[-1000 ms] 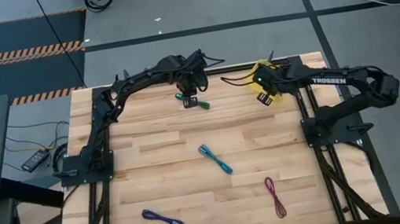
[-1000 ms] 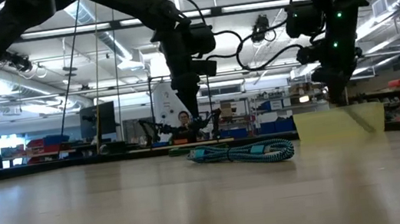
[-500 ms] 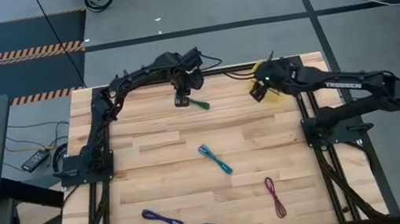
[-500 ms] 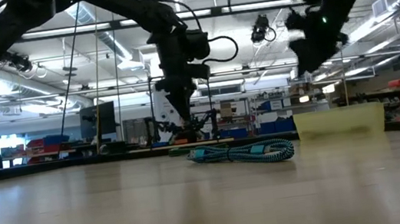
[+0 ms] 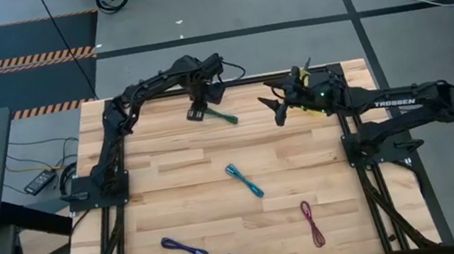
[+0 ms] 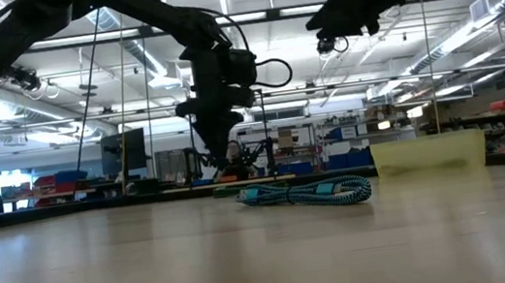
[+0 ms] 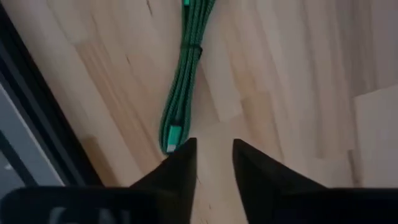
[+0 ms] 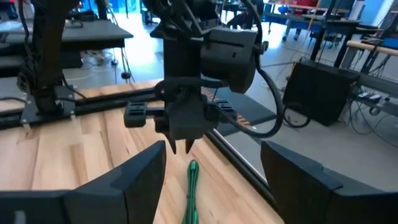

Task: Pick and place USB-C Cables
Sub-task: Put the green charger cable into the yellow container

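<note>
Nearest the front edge of the worktop (image 5: 162, 177) lie the dark blue-purple cable (image 5: 184, 248) and, off to the right side, the maroon cable (image 5: 313, 223); both look limp and thin, so each is probably best pinched across the bundled middle. Farther in, about mid-worktop, the teal cable (image 5: 244, 181) rests as a braided bundle, light and soft by the look of it, likely to sag at both ends when lifted. Near the far edge, the green cable (image 7: 181, 93) lies flat, with a band tying its strands together partway along. That band seems the firmest place to grip, since the loose end by the connector would probably slip or swing. The left hand (image 7: 212, 158) hangs just above the connector end of this cable, its fingers only slightly parted and holding nothing. The right hand (image 8: 211, 180) hovers well above the worktop near the far right, spread wide and empty, facing the left arm. No violet cable can be made out.
</note>
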Robot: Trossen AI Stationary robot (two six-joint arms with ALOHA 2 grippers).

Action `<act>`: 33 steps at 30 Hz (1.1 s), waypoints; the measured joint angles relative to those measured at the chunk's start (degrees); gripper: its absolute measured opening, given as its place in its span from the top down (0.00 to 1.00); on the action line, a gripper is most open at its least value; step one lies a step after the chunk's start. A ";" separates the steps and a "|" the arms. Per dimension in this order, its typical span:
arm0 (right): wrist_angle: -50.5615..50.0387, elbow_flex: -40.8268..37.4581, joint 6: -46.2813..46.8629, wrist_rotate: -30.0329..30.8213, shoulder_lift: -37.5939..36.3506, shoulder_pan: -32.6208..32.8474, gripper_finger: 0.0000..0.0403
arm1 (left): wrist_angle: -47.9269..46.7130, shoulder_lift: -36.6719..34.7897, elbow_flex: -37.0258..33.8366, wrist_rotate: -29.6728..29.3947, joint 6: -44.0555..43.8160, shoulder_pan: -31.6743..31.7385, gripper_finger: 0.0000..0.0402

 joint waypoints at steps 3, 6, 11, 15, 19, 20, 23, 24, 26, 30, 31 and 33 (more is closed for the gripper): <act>0.90 -0.01 -0.09 -0.01 -0.03 0.01 0.34 | 2.37 0.03 0.00 0.00 0.79 -0.47 0.60; 2.14 -0.01 -0.14 -0.01 -0.07 -0.02 0.34 | 5.28 0.03 0.00 0.21 1.35 -0.63 0.51; 4.26 -0.01 -0.77 -0.01 -0.34 0.01 0.34 | 6.77 1.75 0.04 2.93 2.72 -0.52 0.42; 4.34 -0.01 -1.23 -0.01 -1.09 0.01 0.34 | 6.81 4.54 0.02 1.09 2.67 -0.58 0.40; 4.39 -0.01 -2.07 -0.01 -2.10 0.01 0.34 | 6.77 6.11 -0.07 -3.69 1.66 -1.22 0.42; 4.37 -0.01 -2.21 -0.01 -2.32 0.01 0.34 | 6.84 6.24 -0.07 -4.17 0.79 -1.38 0.43; 4.41 -0.01 -2.26 -0.01 -2.91 0.01 0.35 | 6.88 6.42 -0.04 -4.26 -0.88 -1.46 0.47; 4.43 -0.01 -2.28 -0.01 -3.02 0.01 0.35 | 7.05 6.44 -0.04 -4.17 -1.11 -1.44 0.49; 4.37 -0.01 -2.28 -0.01 -3.19 0.01 0.35 | 7.23 6.44 -0.04 -4.20 -1.17 -1.44 0.51; 4.37 -0.01 -2.13 -0.01 -3.23 0.01 0.35 | 7.18 6.80 0.01 -3.35 -2.35 -1.40 0.56; 4.39 -0.01 -2.11 -0.01 -3.23 -0.02 0.35 | 7.23 7.14 0.07 -3.12 -2.36 -1.40 0.57; 4.36 -0.01 -2.02 -0.01 -3.23 0.02 0.35 | 6.52 8.15 0.00 -2.95 -2.58 -1.40 0.59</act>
